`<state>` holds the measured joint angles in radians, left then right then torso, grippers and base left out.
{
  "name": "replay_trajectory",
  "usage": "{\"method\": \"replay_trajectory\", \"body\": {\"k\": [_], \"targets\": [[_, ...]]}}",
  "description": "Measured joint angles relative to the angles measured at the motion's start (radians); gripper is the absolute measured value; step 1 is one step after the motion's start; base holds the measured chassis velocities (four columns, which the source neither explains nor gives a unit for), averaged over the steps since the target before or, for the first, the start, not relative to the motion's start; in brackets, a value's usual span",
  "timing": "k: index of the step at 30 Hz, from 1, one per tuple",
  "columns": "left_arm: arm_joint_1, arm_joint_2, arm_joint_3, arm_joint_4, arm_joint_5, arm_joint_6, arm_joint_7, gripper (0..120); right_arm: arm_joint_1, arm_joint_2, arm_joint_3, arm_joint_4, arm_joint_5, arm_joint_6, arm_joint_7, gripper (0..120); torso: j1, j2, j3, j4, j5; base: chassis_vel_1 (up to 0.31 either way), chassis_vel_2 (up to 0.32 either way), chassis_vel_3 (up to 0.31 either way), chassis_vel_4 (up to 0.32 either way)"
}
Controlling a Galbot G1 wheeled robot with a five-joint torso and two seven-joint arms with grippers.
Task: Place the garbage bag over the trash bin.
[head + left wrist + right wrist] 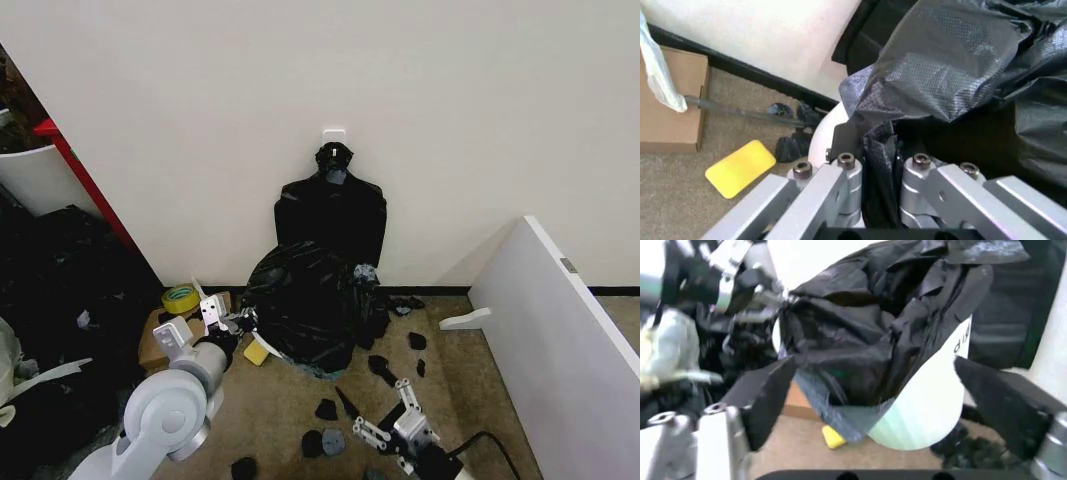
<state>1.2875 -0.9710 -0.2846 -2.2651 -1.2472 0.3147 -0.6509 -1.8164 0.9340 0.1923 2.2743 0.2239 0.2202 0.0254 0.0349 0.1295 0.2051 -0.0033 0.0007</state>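
We see our left pincer [232, 322] at the left side of the trash bin [927, 405], its fingers [840, 195] closed on a fold of the garbage bag [305, 305] at the bin's rim. The bag drapes over the bin, which stands on the floor against the far wall. Our right pincer [385, 418] hovers nearer, spread wide and holding nothing, well apart from the bin.

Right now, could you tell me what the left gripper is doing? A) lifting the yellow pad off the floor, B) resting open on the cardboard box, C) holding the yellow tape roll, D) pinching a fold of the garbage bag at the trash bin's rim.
D: the left gripper is shut on a fold of the garbage bag beside the trash bin rim.
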Motion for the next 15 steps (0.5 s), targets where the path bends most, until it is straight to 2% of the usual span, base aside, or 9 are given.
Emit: {"method": "replay_trajectory", "body": {"k": [2,3,6,8,10,13,14,15], "targets": [[0.0,0.001,0.0,-0.001,0.0,0.0,0.0,5,0.002,0.003,0.0,0.004,0.02,-0.008,0.0,89,0.0,0.0,0.0,0.0,0.0,0.0,0.0,0.0,0.0],[0.003,0.003,-0.001,-0.006,-0.001,0.001,0.002,5,0.01,0.011,0.0,0.011,0.064,-0.025,0.0,97,0.0,0.0,0.0,0.0,0.0,0.0,0.0,0.0,0.0],[0.008,0.006,-0.005,-0.015,-0.003,0.003,0.005,5,0.031,0.024,0.0,0.012,0.125,-0.056,0.0,97,0.0,0.0,0.0,0.0001,0.0001,0.0,0.0,0.0,0.0],[0.011,0.007,-0.006,-0.026,-0.003,0.005,0.01,5,0.045,0.03,-0.004,0.003,0.158,-0.08,-0.001,85,0.0,0.0,0.0,0.0001,0.0,0.0,0.0,0.0,0.0],[0.012,0.007,-0.006,-0.027,-0.004,0.006,0.011,5,0.049,0.031,-0.005,-0.003,0.166,-0.084,-0.001,84,0.0,0.0,0.0,0.0001,0.0,0.0,0.0,0.0,0.0],[0.014,0.007,-0.007,-0.033,-0.004,0.007,0.013,5,0.06,0.031,-0.006,-0.02,0.2,-0.102,-0.003,70,0.0,0.0,0.0,0.0,0.0001,0.0,0.0,0.0,0.0],[0.014,0.006,-0.007,-0.033,-0.005,0.008,0.014,5,0.062,0.031,-0.006,-0.022,0.205,-0.105,-0.003,70,0.0,0.0,0.0,0.0,0.0,0.0,0.0,0.0,0.0],[0.016,0.006,-0.008,-0.035,-0.005,0.008,0.015,5,0.068,0.032,-0.009,-0.027,0.216,-0.112,-0.003,62,0.0,0.0,0.0,0.0001,0.0001,0.0,0.0,0.0,0.0]]}}
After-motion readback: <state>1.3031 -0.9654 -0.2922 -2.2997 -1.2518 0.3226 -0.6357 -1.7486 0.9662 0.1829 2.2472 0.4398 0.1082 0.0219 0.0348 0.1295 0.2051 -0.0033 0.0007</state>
